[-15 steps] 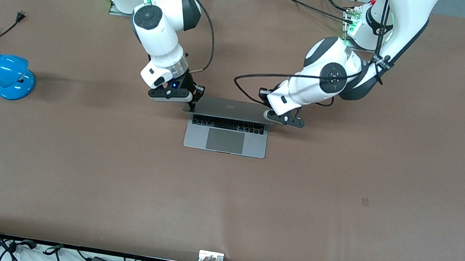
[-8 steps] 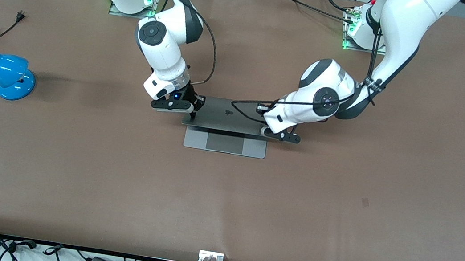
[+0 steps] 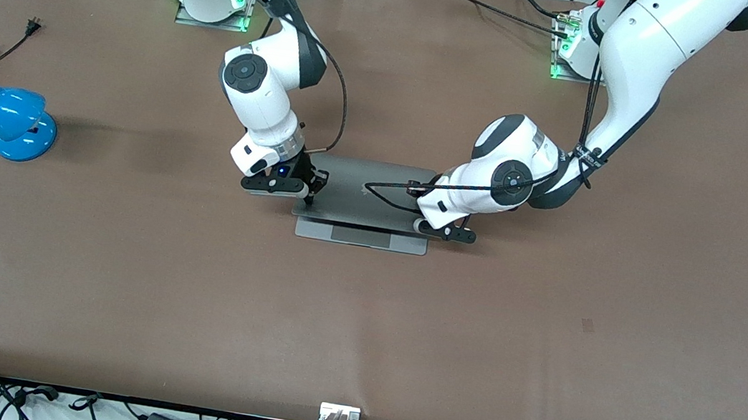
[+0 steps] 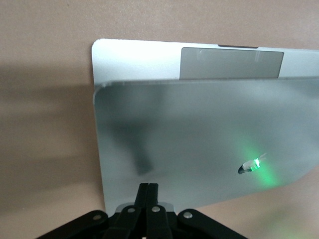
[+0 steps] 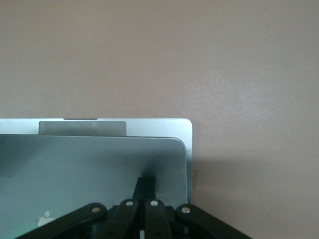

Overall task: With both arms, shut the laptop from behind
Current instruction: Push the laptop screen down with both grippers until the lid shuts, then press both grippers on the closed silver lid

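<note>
Lamp (image 3: 4, 111), blue and unused, sits at the right arm's end of the table (image 3: 119, 278). Next along, the right gripper (image 3: 310, 191), fingers pressed together, bears on the lid corner of the laptop (image 3: 364, 201) mid-table. The lid is tilted low over the base, leaving only a strip of trackpad (image 4: 232, 62) showing, so closing looks nearly done. The left gripper (image 3: 440, 227), fingers also together, presses the lid's corner toward the left arm's end; judging by the gap, a last push down is left

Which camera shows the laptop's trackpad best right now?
The left wrist view: the trackpad shows widest past the lowered lid. The right wrist view catches only a thin strip of it, and the front view a narrow sliver.
</note>
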Motion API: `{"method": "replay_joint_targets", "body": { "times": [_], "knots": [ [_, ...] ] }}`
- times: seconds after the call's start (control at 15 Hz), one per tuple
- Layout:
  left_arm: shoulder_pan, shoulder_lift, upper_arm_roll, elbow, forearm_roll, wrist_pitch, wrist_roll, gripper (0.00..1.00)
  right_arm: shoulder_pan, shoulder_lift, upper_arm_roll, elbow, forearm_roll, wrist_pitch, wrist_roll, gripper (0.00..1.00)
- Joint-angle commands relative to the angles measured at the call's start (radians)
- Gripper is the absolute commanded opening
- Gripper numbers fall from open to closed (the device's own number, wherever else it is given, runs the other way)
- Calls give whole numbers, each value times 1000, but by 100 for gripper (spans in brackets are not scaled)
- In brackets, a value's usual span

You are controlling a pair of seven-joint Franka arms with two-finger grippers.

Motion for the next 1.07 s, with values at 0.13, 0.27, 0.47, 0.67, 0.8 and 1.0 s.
{"method": "replay_joint_targets", "body": {
  "times": [0.13,0.27,0.47,0.67,0.8,1.0],
  "knots": [
    [-23,50,21,93,51,-14,-23,0,-5,72,4,25,-5,79,-12,0],
    [-56,60,46,101,62,-13,-24,0,-1,95,4,25,-5,112,-10,0],
    [-128,74,116,105,62,-4,-23,0,6,115,4,24,-4,125,-10,0],
    [-141,92,136,105,66,1,-21,0,10,135,4,25,-5,134,-8,0],
    [-144,109,136,105,89,28,-23,0,12,141,4,24,-5,166,-10,0],
    [-144,119,138,107,91,30,-23,0,13,154,4,24,-5,186,-10,0]
  ]
}}
